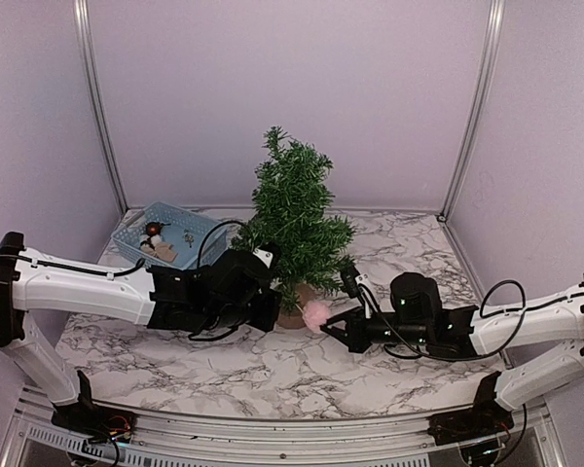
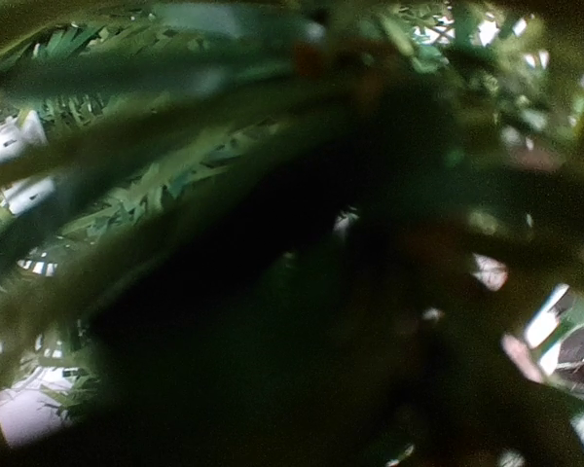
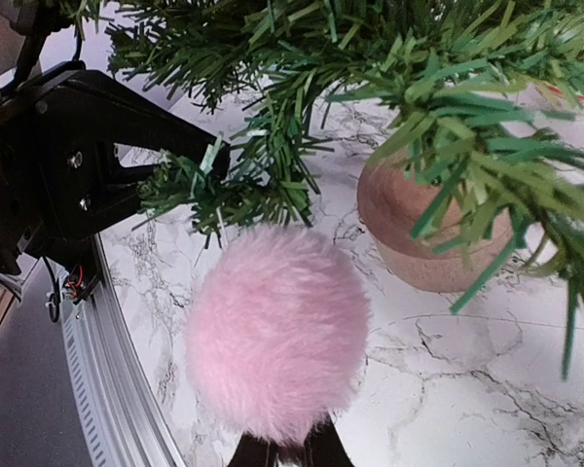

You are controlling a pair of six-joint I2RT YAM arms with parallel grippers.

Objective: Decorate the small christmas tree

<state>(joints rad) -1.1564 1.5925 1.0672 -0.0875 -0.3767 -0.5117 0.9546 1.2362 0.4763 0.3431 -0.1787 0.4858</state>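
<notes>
standing upright near the middle of the marble table, the small christmas tree rests on its round tan stump, with both arms reaching in at its lowest branches. the right claw is closed narrow on the underside of a pink pom-pom, so the fluffy ball sits just below a drooping branch tip and just beside the stump. whether the fur touches the needles i cannot tell. the left claw is buried in the lower branches on the tree's left side. its own camera shows only blurred green needles, so i cannot tell whether it is shut on nothing or gripping a twig. in the right wrist view its black body sits right against a low branch. a blue basket with a few more trinkets lies behind the left arm, apart from the tree.

by its looks the tree will be light and top-heavy on that small base, so a sideways push on the branches could tip it or slide it on the smooth marble. the needles are bristly and springy and the branches probably wire-cored, so they will bend, but the tips give no firm hold. the safest place to steady it looks like the stump or the trunk low down, not the outer sprigs. the pom-pom is soft and nearly weightless, so it should hang easily from a branch by its string loop.
</notes>
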